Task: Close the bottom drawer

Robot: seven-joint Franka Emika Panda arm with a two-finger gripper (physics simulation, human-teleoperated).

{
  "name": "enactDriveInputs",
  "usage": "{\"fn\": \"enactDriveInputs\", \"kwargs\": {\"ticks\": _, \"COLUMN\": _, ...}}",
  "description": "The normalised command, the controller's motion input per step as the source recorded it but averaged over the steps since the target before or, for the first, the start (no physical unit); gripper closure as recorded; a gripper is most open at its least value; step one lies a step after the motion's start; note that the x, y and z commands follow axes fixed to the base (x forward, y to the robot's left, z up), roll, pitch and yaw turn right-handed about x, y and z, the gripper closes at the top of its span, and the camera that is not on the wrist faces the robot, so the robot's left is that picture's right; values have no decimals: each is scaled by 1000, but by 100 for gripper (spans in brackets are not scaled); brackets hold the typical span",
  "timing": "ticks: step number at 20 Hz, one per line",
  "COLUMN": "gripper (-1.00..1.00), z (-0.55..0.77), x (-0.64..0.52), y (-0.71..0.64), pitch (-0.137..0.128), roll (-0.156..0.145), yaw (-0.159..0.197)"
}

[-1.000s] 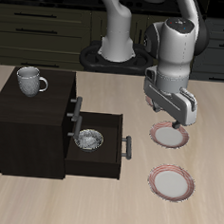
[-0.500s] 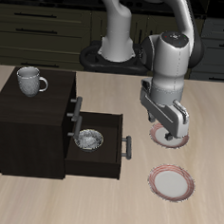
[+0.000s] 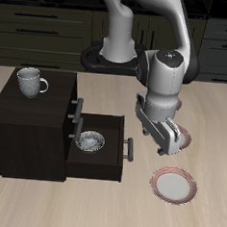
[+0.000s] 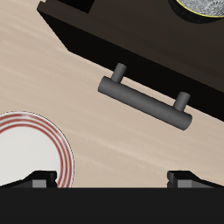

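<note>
The small dark-brown cabinet [image 3: 27, 128] stands on the table. Its bottom drawer [image 3: 111, 149] is pulled out, with its flat dark front and grey bar handle [image 3: 130, 149] facing my gripper. A metal bowl [image 3: 91, 141] lies inside it. My gripper [image 3: 166, 146] hangs low beside the drawer front, a short gap from the handle, open and empty. In the wrist view the handle [image 4: 144, 96] sits on the dark drawer front [image 4: 96, 44], apart from my gripper [image 4: 112, 179], whose fingertips [image 4: 39, 179] are spread wide. The bowl's rim [image 4: 203, 7] shows there too.
A grey mug [image 3: 29, 81] stands on the cabinet top. The upper drawer is shut, and its handle [image 3: 77, 113] is above the open drawer. Three red-rimmed plates lie on the table: one [image 3: 172, 185] near the front edge, one farther back, mostly hidden by my arm, and one [image 3: 184, 136] partly behind my gripper, also in the wrist view [image 4: 26, 149].
My gripper has come down and moved toward the table's front edge and closer to the drawer's handle. The drawer, bowl, mug and plates have not moved.
</note>
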Motion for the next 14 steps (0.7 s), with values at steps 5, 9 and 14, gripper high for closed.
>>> {"fn": "enactDriveInputs", "kwargs": {"ticks": 5, "gripper": -100, "z": -215, "x": 20, "y": -107, "pitch": 10, "roll": -25, "yaw": -39}}
{"fn": "enactDriveInputs", "kwargs": {"ticks": 9, "gripper": -100, "z": -267, "x": -65, "y": -164, "pitch": 11, "roll": -24, "yaw": -93}}
{"fn": "enactDriveInputs", "kwargs": {"ticks": 14, "gripper": -100, "z": -218, "x": -13, "y": -206, "pitch": 8, "roll": -9, "yaw": -63}}
